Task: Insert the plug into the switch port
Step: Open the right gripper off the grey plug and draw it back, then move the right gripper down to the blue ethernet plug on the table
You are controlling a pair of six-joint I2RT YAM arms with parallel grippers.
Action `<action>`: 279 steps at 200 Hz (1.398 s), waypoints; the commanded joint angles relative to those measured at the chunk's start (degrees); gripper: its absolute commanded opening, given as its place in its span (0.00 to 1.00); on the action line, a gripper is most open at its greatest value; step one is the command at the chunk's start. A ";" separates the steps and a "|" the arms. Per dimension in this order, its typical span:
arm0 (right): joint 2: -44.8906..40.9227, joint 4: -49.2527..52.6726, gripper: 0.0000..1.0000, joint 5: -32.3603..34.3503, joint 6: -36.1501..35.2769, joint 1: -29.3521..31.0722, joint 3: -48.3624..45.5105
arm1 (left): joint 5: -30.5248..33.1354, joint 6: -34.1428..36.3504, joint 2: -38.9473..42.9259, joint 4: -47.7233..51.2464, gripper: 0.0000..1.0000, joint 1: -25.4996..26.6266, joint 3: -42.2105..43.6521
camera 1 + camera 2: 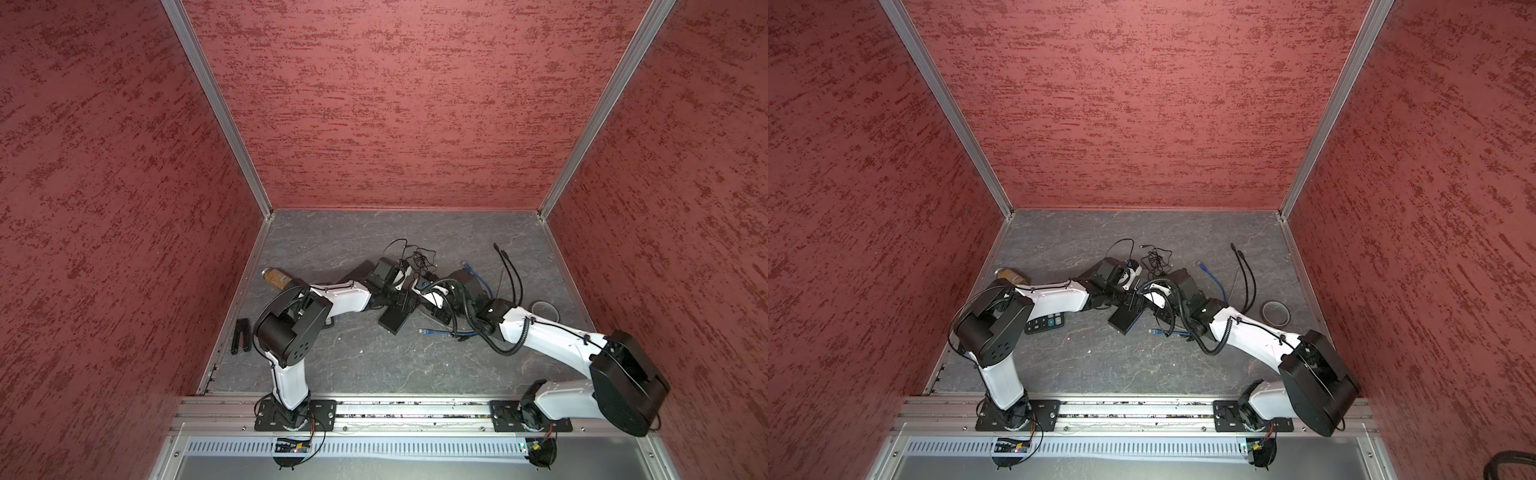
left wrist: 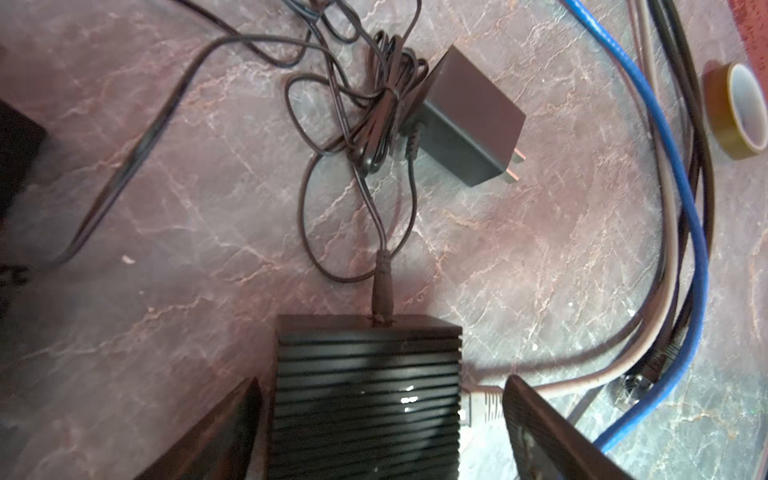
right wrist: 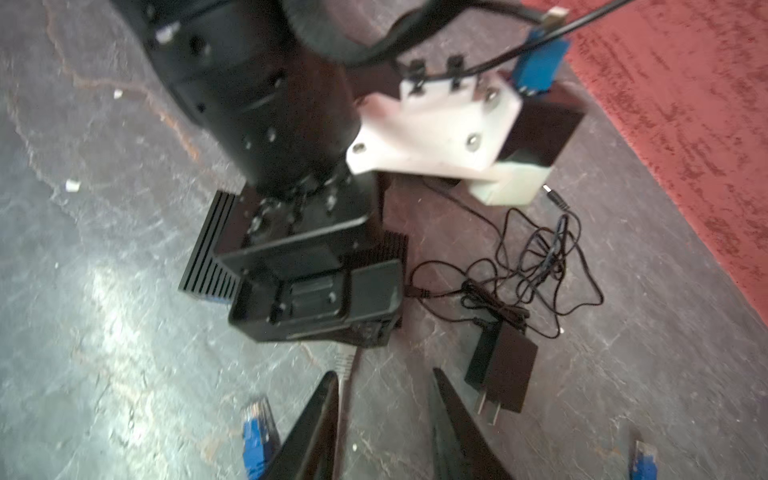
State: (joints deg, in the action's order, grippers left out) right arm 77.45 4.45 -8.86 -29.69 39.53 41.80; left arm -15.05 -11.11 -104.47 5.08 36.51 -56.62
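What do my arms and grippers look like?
The left arm and right arm have white links and bulky black joints, with black cables alongside; the right carries a ribbed hose. The left gripper and right gripper have dark tapering fingers.

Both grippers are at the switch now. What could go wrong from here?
The left gripper straddles the switch with jaws open, so a push on the grey plug could slide it. The right gripper hangs near the tangled black cord and might snag it. Whether the grey plug is seated is unclear.
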 commanded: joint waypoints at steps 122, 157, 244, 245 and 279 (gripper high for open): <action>-1.93 8.39 0.20 -14.32 -19.11 -0.21 -8.48 | 1.75 -3.55 8.71 4.64 1.00 -4.65 3.71; 0.32 8.63 0.20 -12.69 -19.39 -0.18 -8.27 | 0.91 -5.36 10.50 2.61 1.00 -6.47 6.64; 3.66 5.08 0.17 -9.38 -18.76 -0.17 -8.12 | 0.08 -5.58 10.55 1.95 1.00 -7.22 7.98; 3.58 5.06 0.17 -9.44 -18.75 -0.21 -8.17 | 0.05 -5.58 10.57 1.95 1.00 -7.23 8.00; 0.71 3.12 0.18 -10.50 -18.92 -0.23 -9.18 | -0.11 -5.47 10.51 1.95 1.00 -7.36 8.01</action>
State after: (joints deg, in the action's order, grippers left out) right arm 80.77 10.31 -18.63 -47.20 39.53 33.23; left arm -14.55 -16.25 -94.91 8.51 29.52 -49.06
